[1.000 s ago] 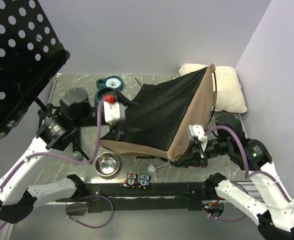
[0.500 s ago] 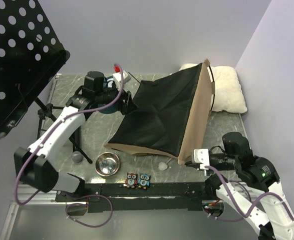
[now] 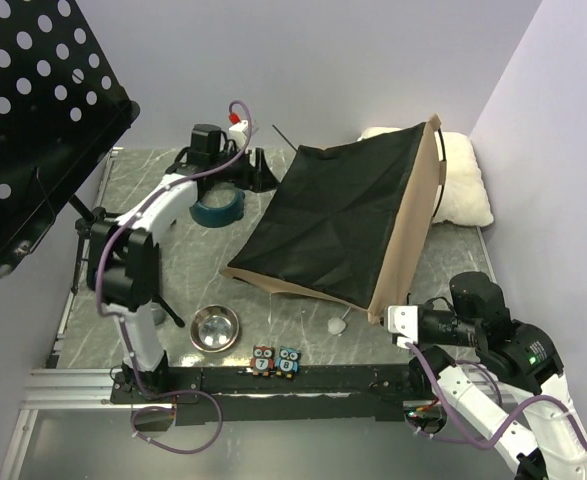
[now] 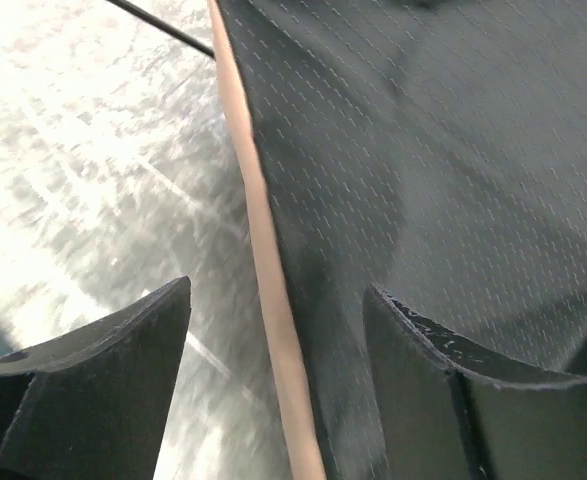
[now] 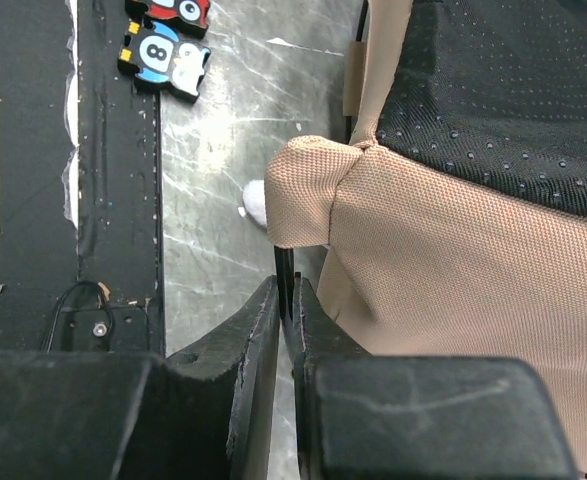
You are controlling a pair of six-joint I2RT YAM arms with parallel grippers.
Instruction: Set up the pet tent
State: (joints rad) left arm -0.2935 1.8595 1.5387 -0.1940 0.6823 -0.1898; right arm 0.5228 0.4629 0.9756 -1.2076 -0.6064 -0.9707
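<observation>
The pet tent (image 3: pixel 333 230) lies tilted with its black base panel up and its tan side (image 3: pixel 408 230) facing right. My left gripper (image 3: pixel 261 172) is at the tent's far left corner. It is open in the left wrist view (image 4: pixel 278 320), with the tan edge (image 4: pixel 263 250) running between the fingers and touching neither. My right gripper (image 3: pixel 388 318) is at the near right corner. There its jaws (image 5: pixel 286 295) are shut on a thin black pole (image 5: pixel 284 268) that sticks out of the tan corner pocket (image 5: pixel 313 190). The white pom-pom (image 3: pixel 335 325) lies on the table.
A white fluffy cushion (image 3: pixel 463 185) lies behind the tent at the far right. The blue bowl stand (image 3: pixel 218 205) is under my left arm, with a steel bowl (image 3: pixel 215 327) and owl figures (image 3: pixel 275 360) near the front edge. A black perforated stand (image 3: pixel 33 120) looms at the left.
My left arm has stretched from the tent's near left side to its far left corner. The tent has tipped and shifted right. My right gripper moved a little right and down.
</observation>
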